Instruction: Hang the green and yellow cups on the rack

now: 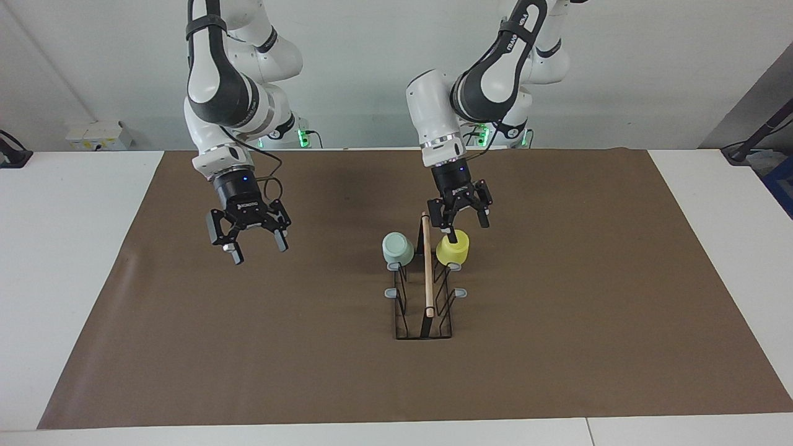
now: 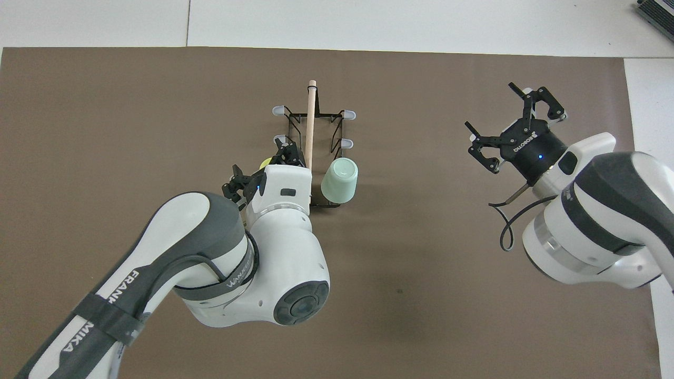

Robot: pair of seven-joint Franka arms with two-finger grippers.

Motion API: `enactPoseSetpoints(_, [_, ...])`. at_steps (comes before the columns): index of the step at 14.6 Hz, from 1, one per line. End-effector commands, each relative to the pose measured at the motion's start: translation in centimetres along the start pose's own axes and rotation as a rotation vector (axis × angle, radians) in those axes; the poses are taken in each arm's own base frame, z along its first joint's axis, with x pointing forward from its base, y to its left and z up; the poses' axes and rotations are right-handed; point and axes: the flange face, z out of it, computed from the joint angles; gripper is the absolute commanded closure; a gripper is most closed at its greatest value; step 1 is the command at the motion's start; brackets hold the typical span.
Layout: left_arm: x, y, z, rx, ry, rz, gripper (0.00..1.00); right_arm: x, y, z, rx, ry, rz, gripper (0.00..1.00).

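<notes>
I have both cups on the rack [image 1: 427,291] now, as far as I can judge. The mint green cup [image 1: 398,248] sits mouth-down on a peg at the rack's end nearest the robots, on the side facing the right arm's end of the table; upside down is how a handleless cup stays put, the peg running up inside it. The yellow cup [image 1: 453,249] sits the same way on the matching peg across the wooden rod [image 1: 427,266], on the side toward the left arm's end. Read as a clock in the facing view, with the rod's middle as centre, green is at about ten o'clock and yellow at about two.

The left gripper [image 1: 462,224] hangs directly at twelve o'clock of the yellow cup, one fingertip [image 1: 453,236] just touching or just clear of its upturned base; I cannot tell which. Its fingers are spread wide and hold nothing, which I read as a release.

The four grey-tipped pegs [image 1: 460,292] toward six o'clock stand bare.

The right gripper [image 1: 254,243] waits over the brown mat [image 1: 248,347], well apart from the rack at about nine o'clock, fingers wide open and empty.

My next concern is lifting the left gripper straight up without nudging yellow off.
</notes>
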Motion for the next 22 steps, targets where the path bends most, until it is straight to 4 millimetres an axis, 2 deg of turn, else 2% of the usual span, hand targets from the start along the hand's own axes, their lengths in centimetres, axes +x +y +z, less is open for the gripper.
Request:
enactPoseSetpoints(1, [3.6,-1.6,1.0,0.038,-0.075,0.110,0.00,-2.0,2.9,0.1,0.128,0.015,-0.036,0.00])
enactPoseSetpoints(4, [7.5,-3.8,2.3,0.049,-0.176,0.231,0.00,-3.5,7.0,-1.5,0.340,-0.068,-0.053,0.00])
enactPoseSetpoints(6, [10.0,-5.7,2.6,0.029,-0.242,0.317,0.00,-3.7,8.0,-2.5,0.413,-0.172,-0.069,0.00])
enactPoseSetpoints(7, [11.2,-6.7,2.6,0.008,-0.286,0.349,0.00,-3.5,8.0,-2.8,0.428,-0.202,-0.056,0.00])
enactPoseSetpoints(9, [14.5,-9.8,2.5,-0.074,-0.392,0.363,0.00,-3.0,7.7,-2.9,0.460,-0.268,-0.022,0.00])
enactPoseSetpoints(12, [18.3,-14.5,2.9,-0.161,-0.543,0.473,0.00,-1.6,7.2,-3.0,0.461,-0.398,0.009,0.00])
enactPoseSetpoints(14, [21.4,-17.1,2.5,-0.197,-0.621,0.573,0.00,-0.6,7.0,-3.1,0.445,-0.461,0.033,0.00])
enactPoseSetpoints(17, [24.7,-20.2,2.0,-0.234,-0.692,0.635,0.00,-0.5,7.0,-3.2,0.401,-0.556,0.120,0.00])
enactPoseSetpoints(20, [27.4,-20.8,0.5,-0.232,-0.727,0.656,0.00,0.5,7.2,-3.9,0.349,-0.630,0.165,0.00])
enactPoseSetpoints(22, [29.2,-21.4,0.3,-0.218,-0.764,0.637,0.00,1.4,7.2,-4.7,0.311,-0.709,0.216,0.00])
